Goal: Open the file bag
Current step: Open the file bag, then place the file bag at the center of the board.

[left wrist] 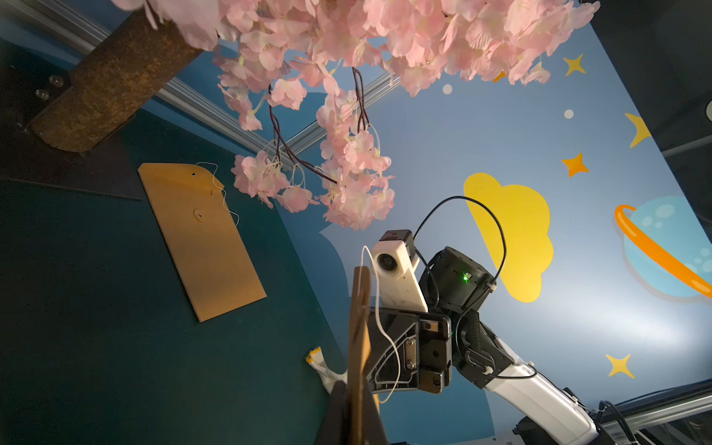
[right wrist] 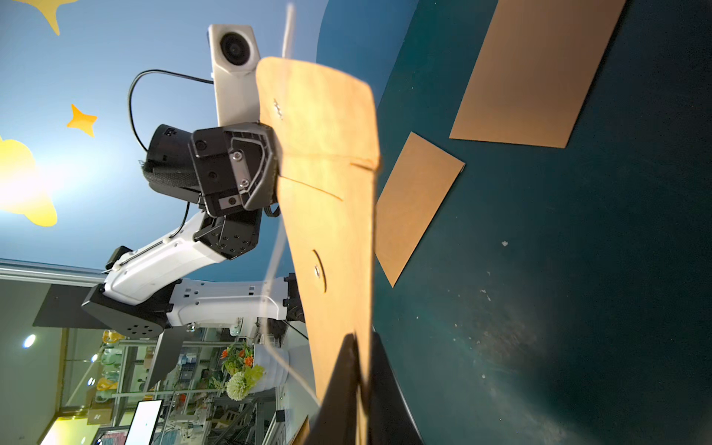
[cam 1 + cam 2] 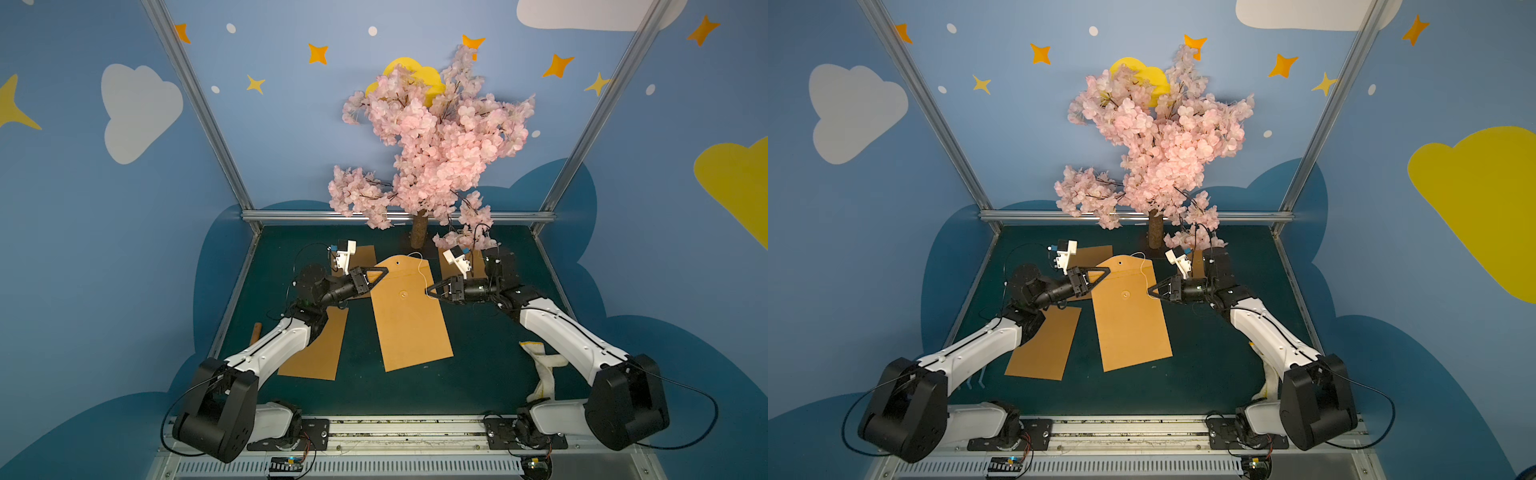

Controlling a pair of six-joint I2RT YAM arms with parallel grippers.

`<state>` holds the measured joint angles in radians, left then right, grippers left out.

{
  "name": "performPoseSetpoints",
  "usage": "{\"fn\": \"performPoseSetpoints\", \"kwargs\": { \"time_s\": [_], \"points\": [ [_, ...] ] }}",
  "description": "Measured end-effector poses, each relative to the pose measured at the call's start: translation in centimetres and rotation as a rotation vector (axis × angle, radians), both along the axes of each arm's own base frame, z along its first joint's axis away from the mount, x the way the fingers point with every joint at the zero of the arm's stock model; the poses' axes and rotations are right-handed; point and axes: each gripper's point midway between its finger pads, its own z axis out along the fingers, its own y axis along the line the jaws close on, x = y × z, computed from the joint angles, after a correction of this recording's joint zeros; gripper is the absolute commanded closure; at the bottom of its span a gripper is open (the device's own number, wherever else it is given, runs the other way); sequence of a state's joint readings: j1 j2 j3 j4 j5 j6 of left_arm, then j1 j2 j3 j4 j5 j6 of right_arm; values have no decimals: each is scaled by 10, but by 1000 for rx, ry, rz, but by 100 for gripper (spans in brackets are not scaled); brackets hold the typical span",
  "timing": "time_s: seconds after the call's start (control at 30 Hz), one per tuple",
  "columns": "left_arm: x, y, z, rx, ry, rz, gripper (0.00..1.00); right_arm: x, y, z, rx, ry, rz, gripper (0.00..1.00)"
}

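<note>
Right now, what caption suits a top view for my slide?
Left gripper and right gripper, both shut, at opposite edges of the middle file bag, its string loose.

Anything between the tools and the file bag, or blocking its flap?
Nothing visible does. The left tool grips the file bag by the flap, the right tool the opposite edge. The white string runs loose from the flap toward the right tool.

File bag matt brown paper; tabletop dark matt; tree trunk rough bark.
</note>
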<state>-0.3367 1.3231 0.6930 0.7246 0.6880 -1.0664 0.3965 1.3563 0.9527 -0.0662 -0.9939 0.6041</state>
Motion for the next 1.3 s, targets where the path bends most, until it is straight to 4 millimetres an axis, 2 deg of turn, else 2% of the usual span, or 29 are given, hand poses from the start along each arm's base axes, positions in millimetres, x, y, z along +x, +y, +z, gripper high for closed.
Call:
{"fn": "performPoseSetpoints", "kwargs": {
  "time_s": [0.07, 0.17, 0.37, 0.67, 0.77, 1.03, 1.3],
  "points": [
    [0, 0, -4, 7, 11, -3, 66, -1, 0, -1, 1, -1, 2, 97],
    [-2, -1, -8, 24, 10, -14, 56, -3, -3, -2, -4, 0, -2, 99],
    [-5, -2, -19, 63, 27, -23, 47, -3, -15, -5, -13, -2, -31, 100],
    [-8, 3, -31, 124, 38, -16, 42, 3, -36, -30, -46, 60, -81, 100],
    [-11, 10, -26, 142, 16, 1, 42, 9, -42, -40, -60, 90, -99, 100],
    [-21, 24, -5, 162, -51, 45, 40, 26, -51, -91, -138, 218, -156, 100],
    [-21, 32, -6, 180, -47, 70, 40, 40, -59, -122, -175, 275, -209, 100]
  ]
}}
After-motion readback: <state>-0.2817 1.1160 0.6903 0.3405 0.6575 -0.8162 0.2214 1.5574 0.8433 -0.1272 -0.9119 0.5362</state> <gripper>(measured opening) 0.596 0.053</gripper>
